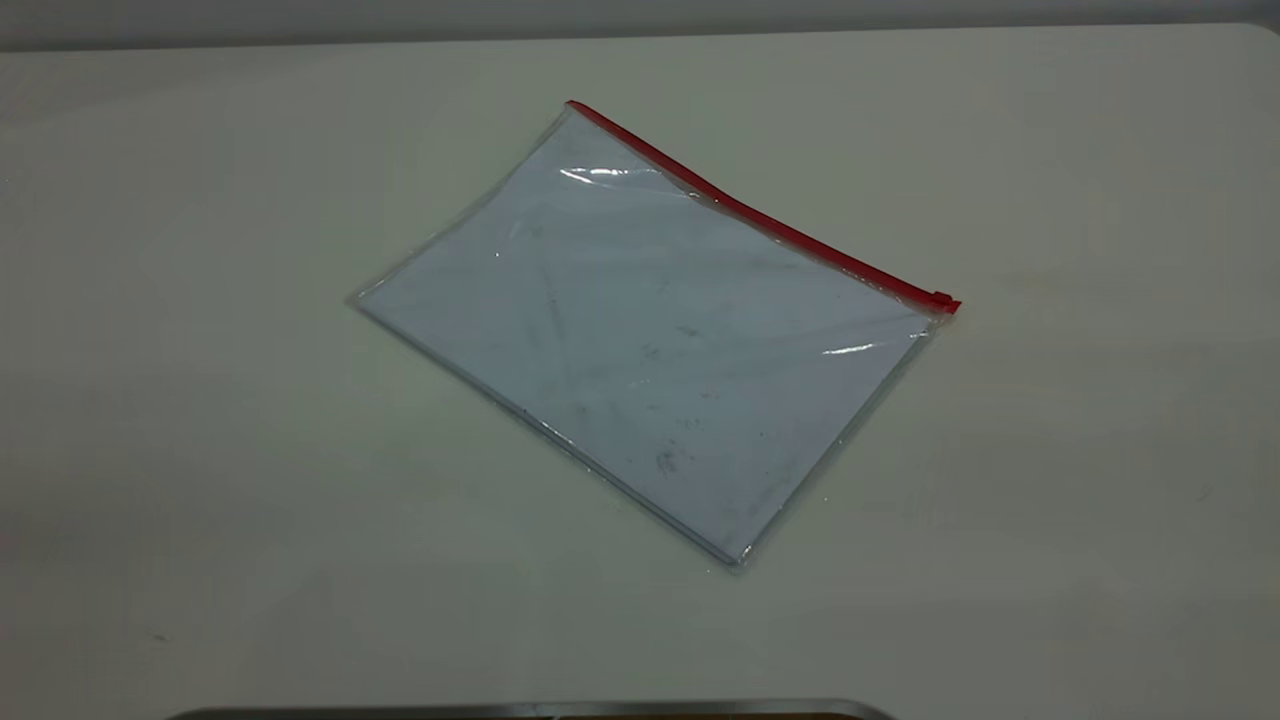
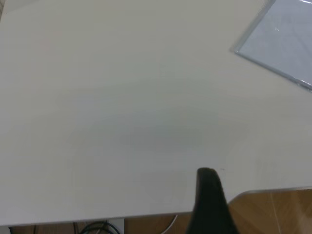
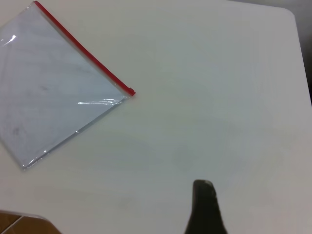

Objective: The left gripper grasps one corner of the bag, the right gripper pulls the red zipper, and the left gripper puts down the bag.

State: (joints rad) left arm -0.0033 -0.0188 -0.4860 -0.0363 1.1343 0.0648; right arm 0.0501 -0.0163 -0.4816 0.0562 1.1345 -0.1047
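Note:
The bag (image 1: 650,330) lies flat on the white table (image 1: 200,450), with white paper showing through. The red zipper (image 1: 760,215) runs along its far long edge, and the slider tab (image 1: 942,299) sits at the right-hand corner. The other red-tipped corner (image 1: 572,104) is at the far end. Neither gripper shows in the exterior view. In the left wrist view the left gripper (image 2: 207,175) hangs over the table's edge, far from the bag (image 2: 282,44). In the right wrist view the right gripper (image 3: 203,186) is over bare table, well away from the bag (image 3: 53,92) and the zipper (image 3: 83,51). Each shows as a single closed wedge.
The table's edge and wooden floor (image 2: 273,209) lie just beside the left gripper, with cables (image 2: 97,226) below the edge. A grey curved rim (image 1: 530,710) shows at the near edge of the exterior view. The table's rounded corner (image 3: 292,14) lies beyond the right gripper.

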